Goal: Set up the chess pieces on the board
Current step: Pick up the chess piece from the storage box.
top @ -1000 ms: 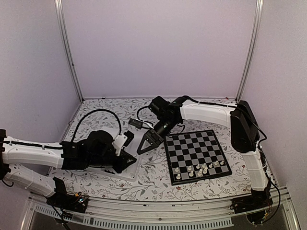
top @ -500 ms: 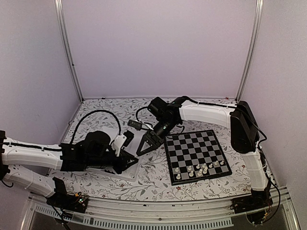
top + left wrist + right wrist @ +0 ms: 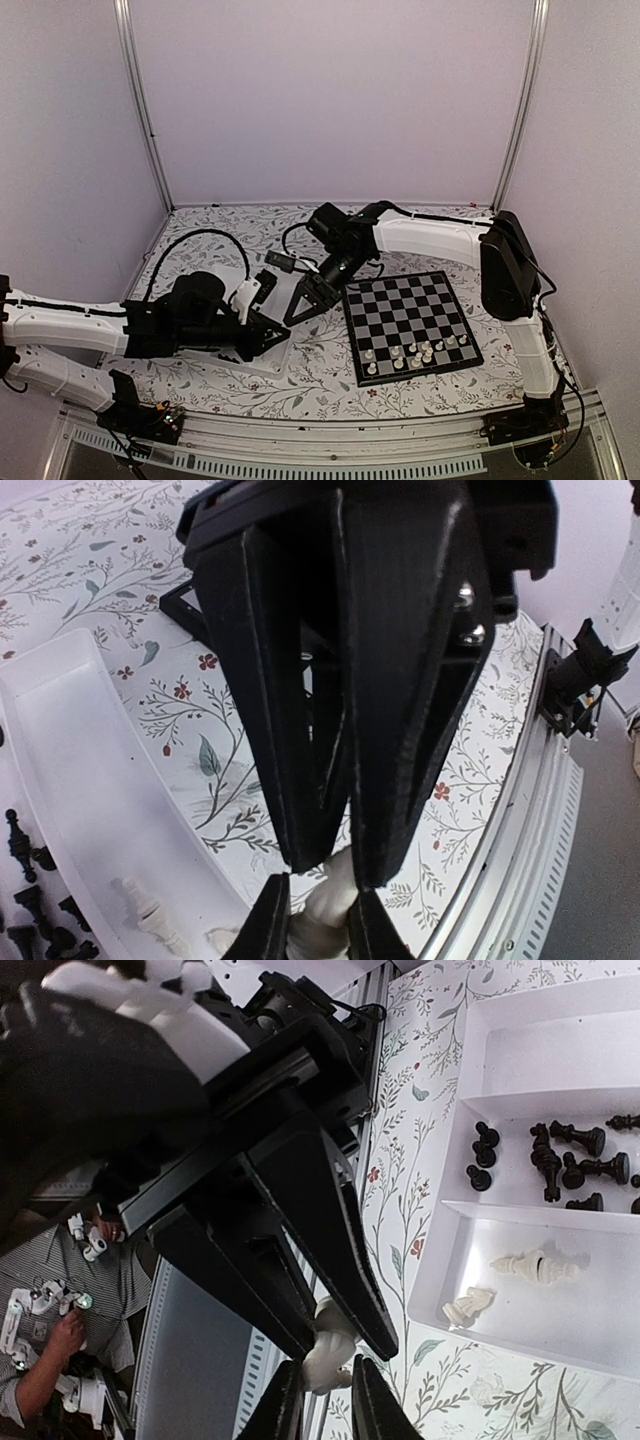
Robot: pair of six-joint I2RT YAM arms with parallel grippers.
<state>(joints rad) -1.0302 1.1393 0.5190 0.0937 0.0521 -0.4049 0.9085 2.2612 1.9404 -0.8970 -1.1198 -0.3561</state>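
L gripper (image 3: 320,927) clamped on white piece (image 3: 326,1346) | R gripper (image 3: 322,1400) fingers narrowed onto same piece, were spread wider 1 s ago | tips meet tip-to-tip just beside tray (image 3: 452,1260), left of board (image 3: 400,300) | L arm drawn slightly left since | white pcs (image 3: 420,352) on board's near rows, unchanged

Pale lilac walls (image 3: 330,100) fill the upper half of the top view, met by two slanting metal posts (image 3: 146,110). Below lies an evenly lit tabletop (image 3: 230,215) in white floral print, a slotted aluminium rail (image 3: 330,445) along the bottom edge.
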